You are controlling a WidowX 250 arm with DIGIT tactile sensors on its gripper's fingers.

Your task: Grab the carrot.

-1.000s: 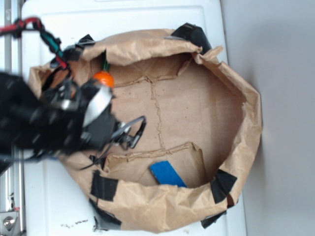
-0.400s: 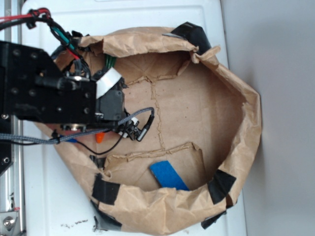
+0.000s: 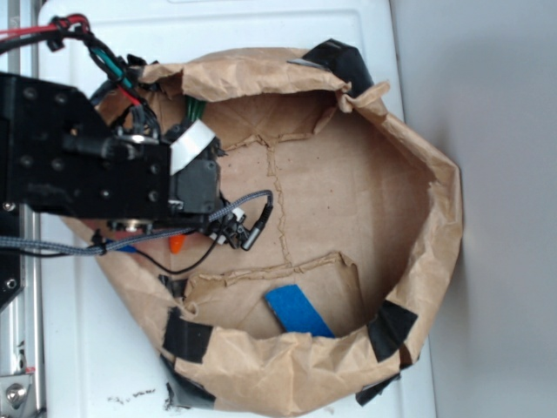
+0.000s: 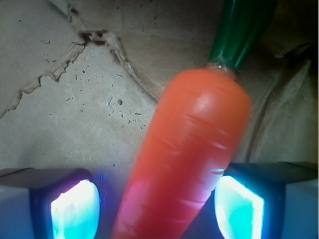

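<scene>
The wrist view shows the glossy orange carrot [image 4: 192,149] lying on brown paper, its dark green stem [image 4: 239,30] pointing up and to the right. My gripper [image 4: 157,209] is open and straddles the carrot's tapered lower half. The right pad [image 4: 239,206] sits close against the carrot, while a gap separates it from the left pad [image 4: 75,209]. In the exterior view the black arm [image 3: 87,165] covers most of the carrot. Only the green stem [image 3: 193,109] and an orange tip [image 3: 177,245] show past it.
The carrot lies inside a cut-down brown paper bag [image 3: 435,218] with raised, crumpled walls patched with black tape [image 3: 396,326]. A flat blue rectangular piece [image 3: 298,311] rests near the bag's lower wall. Cables [image 3: 244,222] trail from the arm. The bag sits on a white surface [image 3: 87,366].
A second ago the arm was lower, blurred in motion, with the carrot's orange top showing. It has moved over the carrot and has held still since.
</scene>
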